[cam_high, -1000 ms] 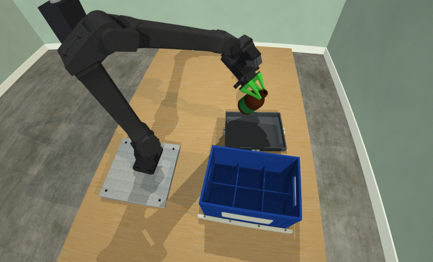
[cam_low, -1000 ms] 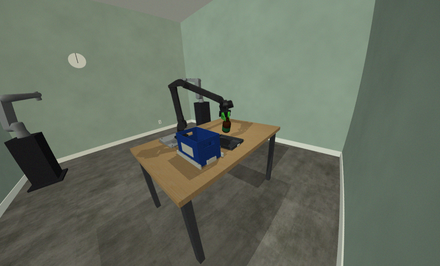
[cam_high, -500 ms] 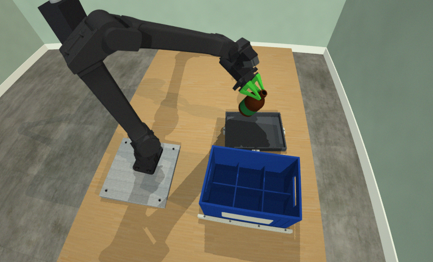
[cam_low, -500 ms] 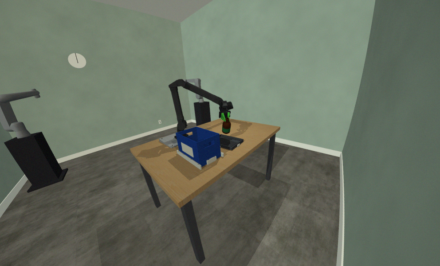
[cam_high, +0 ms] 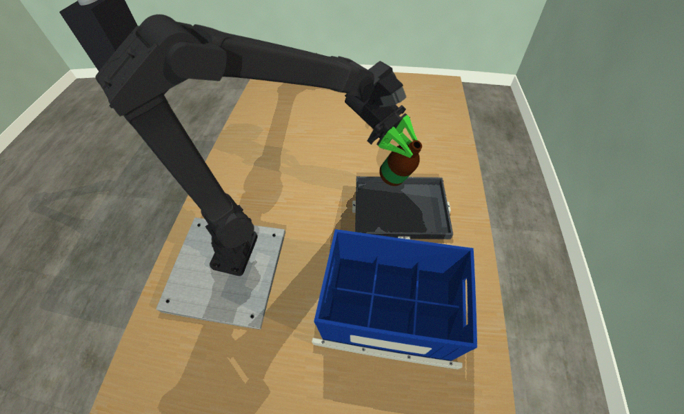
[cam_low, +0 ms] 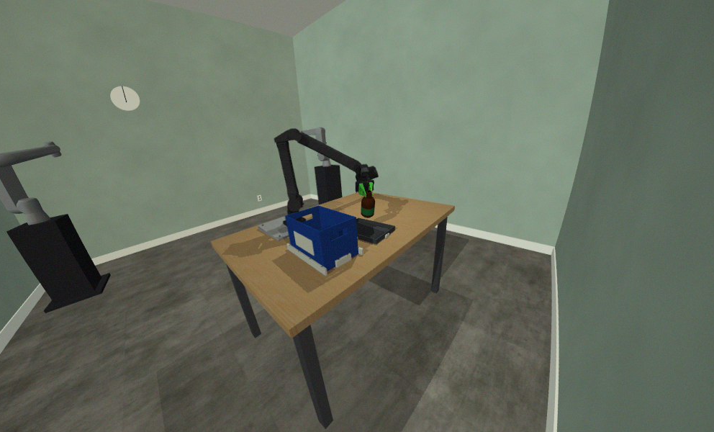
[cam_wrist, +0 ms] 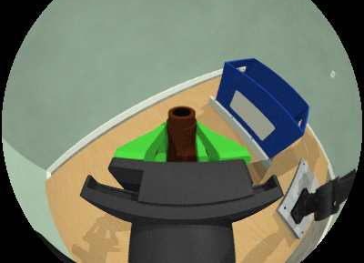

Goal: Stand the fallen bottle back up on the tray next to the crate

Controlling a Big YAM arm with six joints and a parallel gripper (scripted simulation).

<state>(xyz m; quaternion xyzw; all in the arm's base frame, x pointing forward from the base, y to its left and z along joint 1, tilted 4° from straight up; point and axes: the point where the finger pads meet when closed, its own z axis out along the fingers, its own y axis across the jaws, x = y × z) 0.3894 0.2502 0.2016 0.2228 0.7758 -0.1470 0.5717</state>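
The bottle (cam_high: 400,165) is held by its neck in the closed gripper (cam_high: 405,142), above the tray (cam_high: 440,234). It is judged rigid, smooth and bottom-heavy; the neck grip suits upright placement.

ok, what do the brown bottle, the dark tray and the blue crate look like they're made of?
Brown bottle with green label, held by its neck in the gripper: likely glass, going by the dark amber colour, though it looks matte. Dark grey shallow tray: metal or hard plastic; faint sheen, small light fittings at the rim. Blue divided crate: most likely moulded plastic; uniform colour, thin walls, cut-out handle.
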